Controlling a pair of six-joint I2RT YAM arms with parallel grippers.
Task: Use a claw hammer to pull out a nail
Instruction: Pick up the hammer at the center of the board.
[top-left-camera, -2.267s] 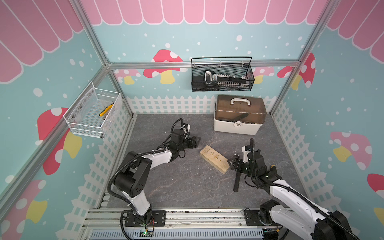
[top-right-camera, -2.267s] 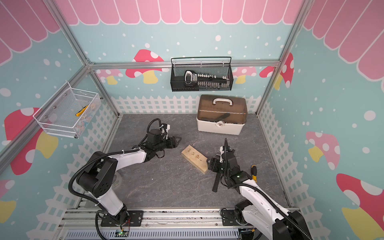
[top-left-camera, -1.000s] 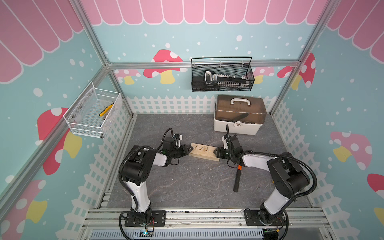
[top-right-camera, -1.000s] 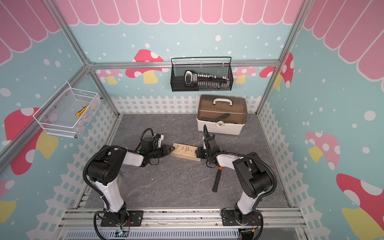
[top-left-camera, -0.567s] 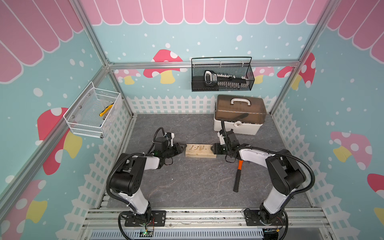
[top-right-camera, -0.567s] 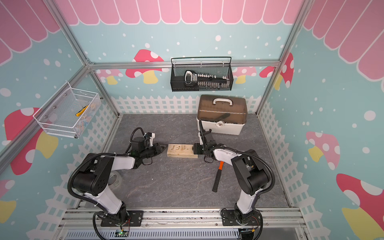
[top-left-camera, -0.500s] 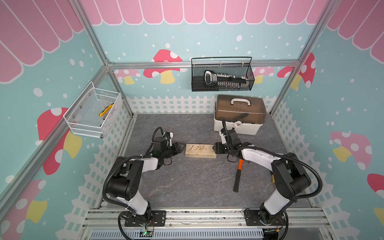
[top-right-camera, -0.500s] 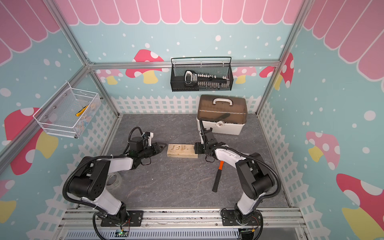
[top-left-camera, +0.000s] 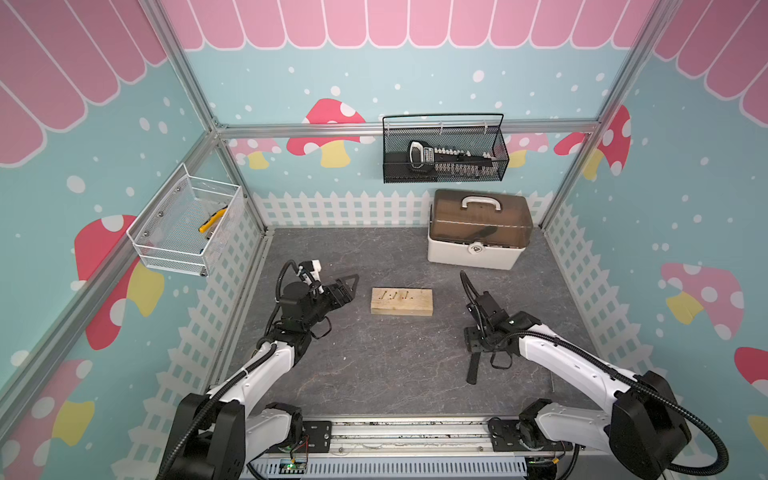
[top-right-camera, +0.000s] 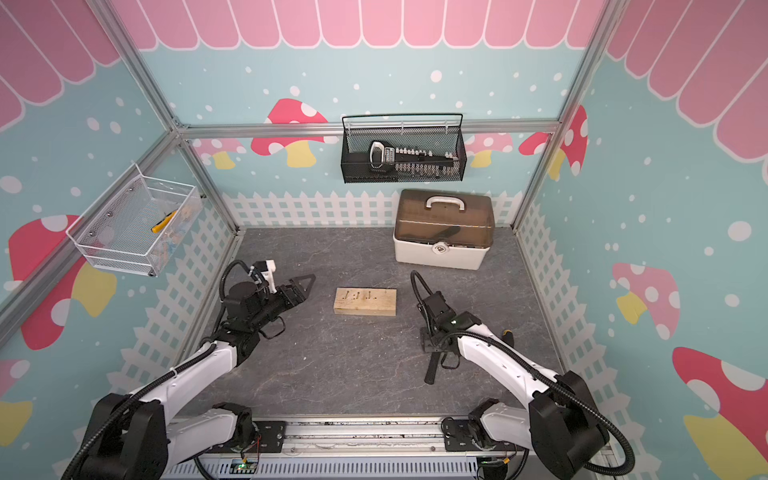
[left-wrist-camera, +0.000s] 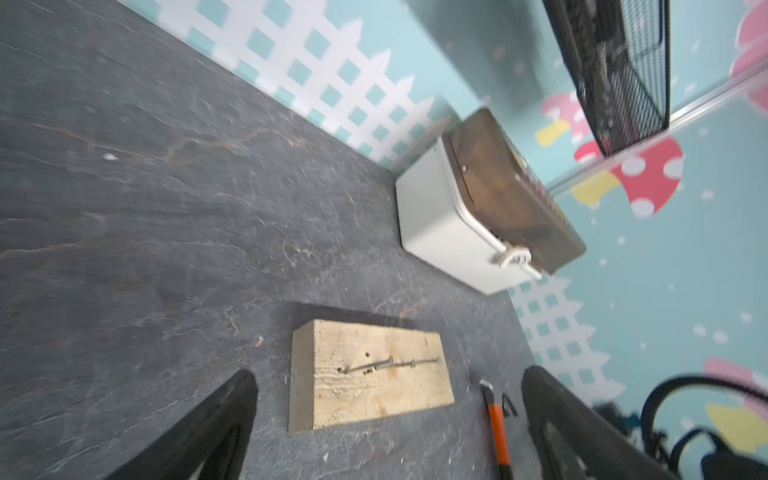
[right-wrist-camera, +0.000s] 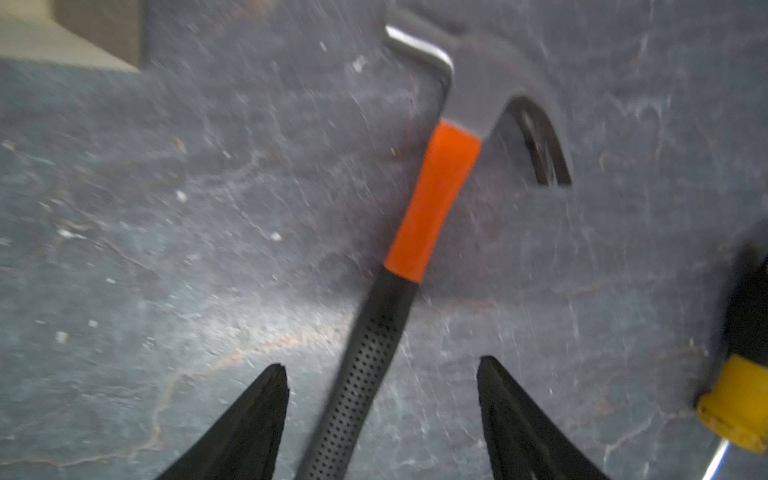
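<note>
The left end effector, jaws spread wide and empty, is seen drawn back to 9 o'clock of the wood block, whose ends were flanked by both arms half a second earlier. The right end effector has been shifted to the block's 4 o'clock and is held open astride the black handle of the claw hammer, which is left ungripped and unmoved on the table.

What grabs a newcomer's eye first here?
The wood block with its row of nails sits dead centre on the floor. On the right arm's side the hammer lies flat, with the open right gripper astride its black handle, not gripping it.
</note>
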